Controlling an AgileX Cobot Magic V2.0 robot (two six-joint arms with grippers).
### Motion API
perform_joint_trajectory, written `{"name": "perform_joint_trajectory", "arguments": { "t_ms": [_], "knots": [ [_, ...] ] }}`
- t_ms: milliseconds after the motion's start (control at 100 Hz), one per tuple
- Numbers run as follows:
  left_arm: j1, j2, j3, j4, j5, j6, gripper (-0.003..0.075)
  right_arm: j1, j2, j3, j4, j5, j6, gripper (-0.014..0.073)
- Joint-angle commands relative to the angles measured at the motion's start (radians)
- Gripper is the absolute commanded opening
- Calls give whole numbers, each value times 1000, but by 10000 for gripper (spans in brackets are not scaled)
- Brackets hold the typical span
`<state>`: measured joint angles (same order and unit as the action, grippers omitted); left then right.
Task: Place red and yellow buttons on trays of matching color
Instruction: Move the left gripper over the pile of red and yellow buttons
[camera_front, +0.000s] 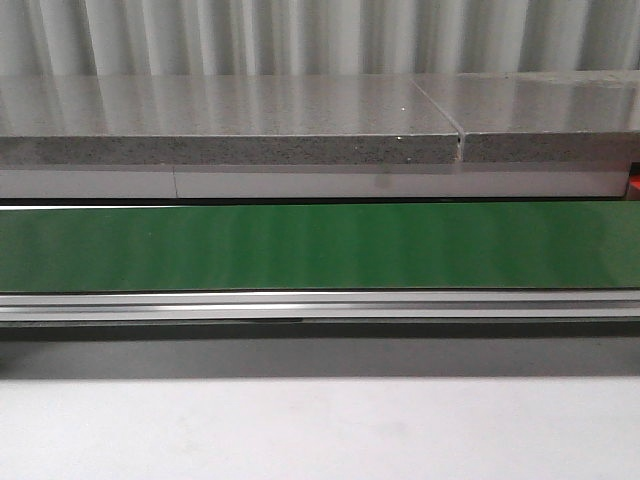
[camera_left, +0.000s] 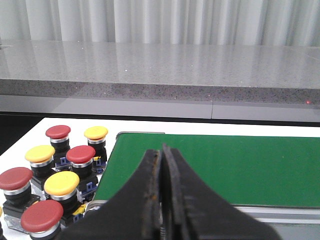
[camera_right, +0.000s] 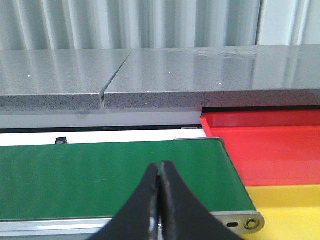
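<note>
Both my left tool (camera_left: 161, 155) and right tool (camera_right: 159, 170) are pinched narrow, empty. Buttons (camera_left: 52, 172) cluster off the belt's (camera_left: 210, 167) end; I should spread the left before reaching.

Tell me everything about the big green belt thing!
The green belt is a long, flat, smooth strip that looks like matte rubber, running sideways across the front view with a silvery metal rail along its near edge. Nothing lies on it. Red and yellow buttons cluster beside its left end; a red tray and yellow tray sit past its right end.
</note>
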<state>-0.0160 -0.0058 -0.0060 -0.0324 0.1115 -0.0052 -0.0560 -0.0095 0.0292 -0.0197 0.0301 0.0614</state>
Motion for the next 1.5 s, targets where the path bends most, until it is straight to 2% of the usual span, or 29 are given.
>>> {"name": "perform_joint_trajectory", "arguments": {
  "t_ms": [0,720,900,1040,1110,1200,1310,1490],
  "knots": [
    [1,-3,61,-8,-77,-10,-20,-3,-20,-19,-5,-77,-3,-71],
    [1,-3,57,-7,-83,-10,-20,-3,-20,-19,-5,-77,-3,-71],
    [1,12,-37,-5,89,-10,-20,-3,-20,-19,-5,-77,-3,-71],
    [1,56,-137,-5,110,-10,-20,-3,-20,-19,-5,-77,-3,-71],
    [1,92,-186,-5,134,-10,-20,-3,-20,-19,-5,-77,-3,-71],
    [1,151,-268,-5,249,-10,-20,-3,-20,-19,-5,-77,-3,-71],
    [1,237,-329,-5,271,-10,-20,-3,-20,-19,-5,-77,-3,-71],
    [1,373,-411,32,399,-10,-20,-3,-20,-19,-5,-77,-3,-71]
  ]
}}
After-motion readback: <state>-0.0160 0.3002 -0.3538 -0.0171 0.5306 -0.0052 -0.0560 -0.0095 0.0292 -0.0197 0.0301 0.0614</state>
